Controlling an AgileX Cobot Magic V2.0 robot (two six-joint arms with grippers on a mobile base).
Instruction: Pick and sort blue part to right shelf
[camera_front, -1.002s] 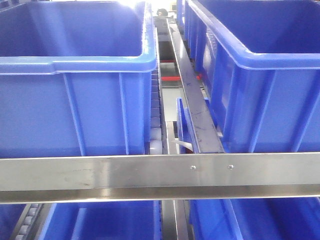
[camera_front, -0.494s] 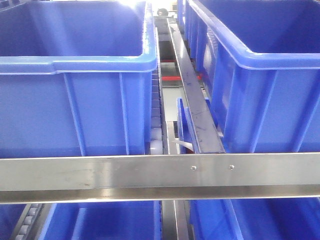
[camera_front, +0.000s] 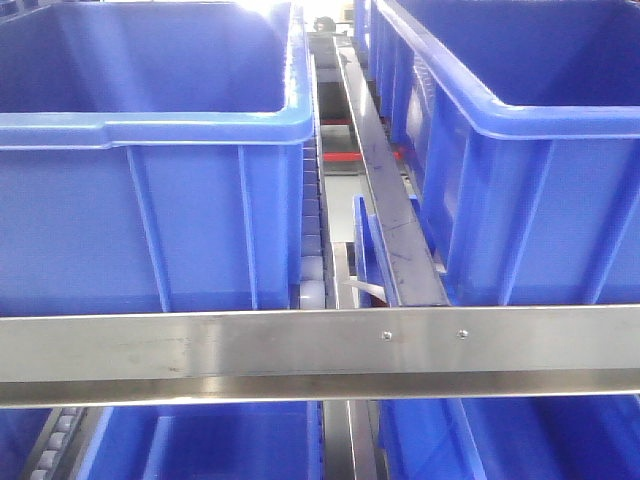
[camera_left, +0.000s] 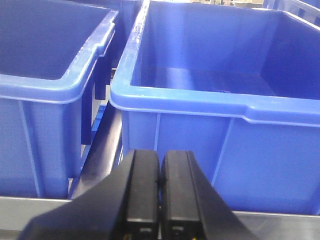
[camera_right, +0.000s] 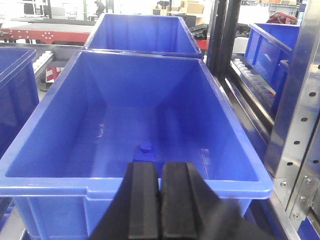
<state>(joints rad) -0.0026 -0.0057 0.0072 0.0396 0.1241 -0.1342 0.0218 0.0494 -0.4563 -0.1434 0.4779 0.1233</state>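
I see both pincers closed on nothing: the right pincer (camera_right: 151, 187) hangs over a bin (camera_right: 45, 177) on the right shelf (camera_front: 300, 345), blue part (camera_right: 145, 150) just beyond; the left pincer (camera_left: 160, 187) faces another bin (camera_left: 200, 102).

blue part (camera_right: 145, 149) on bin (camera_right: 60, 120) floor, steel shelf (camera_front: 320, 345)

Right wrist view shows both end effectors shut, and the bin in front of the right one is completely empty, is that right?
Not quite. In the right wrist view the blue bin is not empty: a small blue part sits on its floor, just beyond the right end effector. The rest holds: that one is shut, and the left end effector is too.
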